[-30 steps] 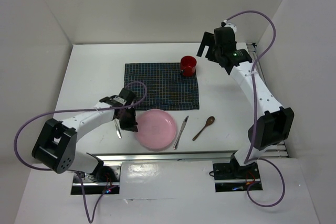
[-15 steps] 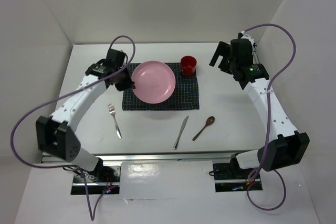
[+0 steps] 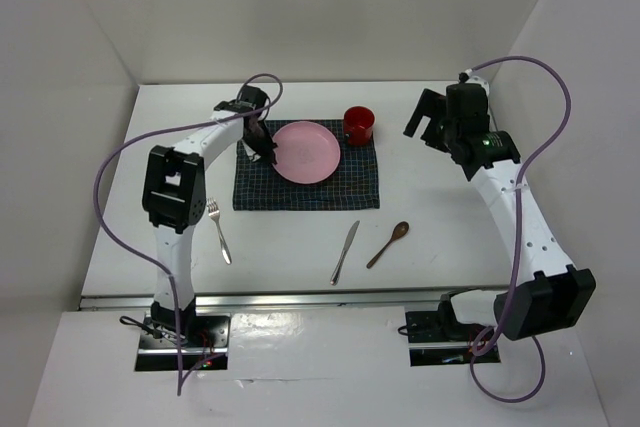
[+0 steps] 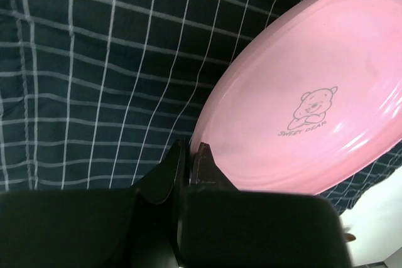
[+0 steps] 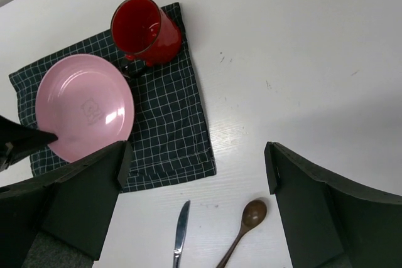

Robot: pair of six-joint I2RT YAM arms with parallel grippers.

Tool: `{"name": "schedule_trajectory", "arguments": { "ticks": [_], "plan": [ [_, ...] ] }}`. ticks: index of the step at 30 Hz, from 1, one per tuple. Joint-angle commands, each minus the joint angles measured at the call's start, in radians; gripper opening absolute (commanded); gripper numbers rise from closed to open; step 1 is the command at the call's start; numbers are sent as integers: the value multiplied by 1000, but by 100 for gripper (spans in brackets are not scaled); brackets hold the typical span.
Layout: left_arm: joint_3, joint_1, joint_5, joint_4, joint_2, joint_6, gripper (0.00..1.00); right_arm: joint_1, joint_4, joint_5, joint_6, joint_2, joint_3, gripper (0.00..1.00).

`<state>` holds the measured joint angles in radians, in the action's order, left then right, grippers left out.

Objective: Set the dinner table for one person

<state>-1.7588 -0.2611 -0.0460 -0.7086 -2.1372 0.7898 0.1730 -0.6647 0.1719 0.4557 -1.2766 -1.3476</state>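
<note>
Nearest my arms, a metal fork [image 3: 218,232], a slim knife [image 3: 345,251] and a brown wooden spoon [image 3: 388,243] lie apart on the matte white surface [image 3: 440,217], which spreads flat under everything I see. Beyond them a dark checked cloth placemat [image 3: 300,192] has a red mug [image 3: 358,125] on its far right corner and a round glossy pink plate [image 3: 306,152] over it. My left pincer [image 3: 264,150] pinches the plate's left rim, and my right pincer [image 3: 428,125] hangs spread wide.

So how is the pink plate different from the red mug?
The round pink plate is wide and shallow; the glossy red mug is narrower and taller. The left end effector pinches the plate's rim; nothing touches the mug. Both are over the navy checked cloth placemat.
</note>
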Motion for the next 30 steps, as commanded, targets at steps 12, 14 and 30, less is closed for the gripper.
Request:
{"name": "schedule_trajectory", "arguments": {
  "ticks": [12, 14, 30],
  "plan": [
    [-107, -1, 23, -71, 3, -18, 93, -15, -4, -29, 8, 28, 18, 100],
    [-62, -1, 69, -95, 106, -18, 93, -15, -4, -38, 8, 28, 18, 100],
    [887, 91, 276, -45, 780, 236, 84, -6, 50, -112, 17, 19, 82, 100]
  ]
}}
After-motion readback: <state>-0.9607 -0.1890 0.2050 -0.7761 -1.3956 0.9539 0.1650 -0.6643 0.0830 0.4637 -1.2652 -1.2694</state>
